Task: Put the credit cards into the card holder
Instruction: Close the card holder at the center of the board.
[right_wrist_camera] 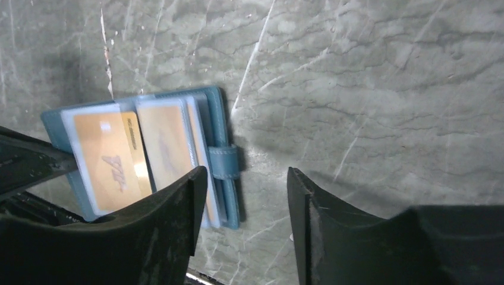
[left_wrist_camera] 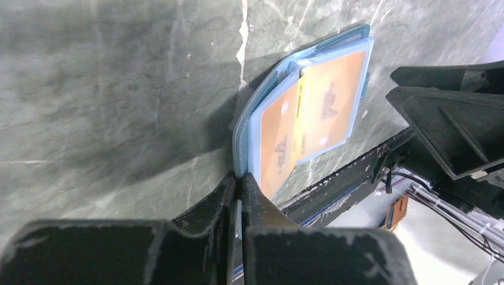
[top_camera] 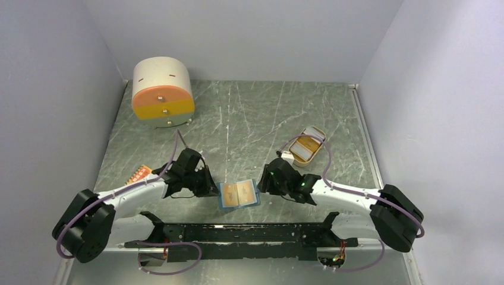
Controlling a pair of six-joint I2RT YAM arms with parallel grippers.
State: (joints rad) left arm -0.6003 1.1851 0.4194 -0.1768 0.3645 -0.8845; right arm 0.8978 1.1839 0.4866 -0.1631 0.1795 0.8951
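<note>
Up close at the left wrist, the left end effector (left_wrist_camera: pixel 239 178) had its fingers pressed together on the near edge of the wallet (left_wrist_camera: pixel 309 101). The wallet lay open on the worktop (left_wrist_camera: pixel 119 107). Two orange cards (left_wrist_camera: pixel 330 101) sat in its clear pockets.

From the right wrist, the right end effector (right_wrist_camera: pixel 246 175) had its fingers apart, with nothing between them. It hung just above the worktop, beside the wallet's snap tab (right_wrist_camera: pixel 224 161).

From above, the wallet lay between the two end effectors, near the front edge. Pale cards (top_camera: pixel 303 152) lay in a tan tray (top_camera: pixel 321 135) behind the right arm. An orange spiral notebook lay flat by the left arm. So the job looked part done, with some cards in and some out. The step in hand seemed to be holding the wallet open and steady. Next, I think the right end effector should grip the wallet's right edge. A thin flat card is hard to lift, so later it must catch one by an edge. Then it must slide it straight into a pocket without pushing the wallet away.

The worktop was dark grey-green stone with white streaks, smooth and a bit shiny. Plain pale walls stood on three sides. A round box (top_camera: pixel 162 92) with orange and yellow drawers stood in the far left corner.
</note>
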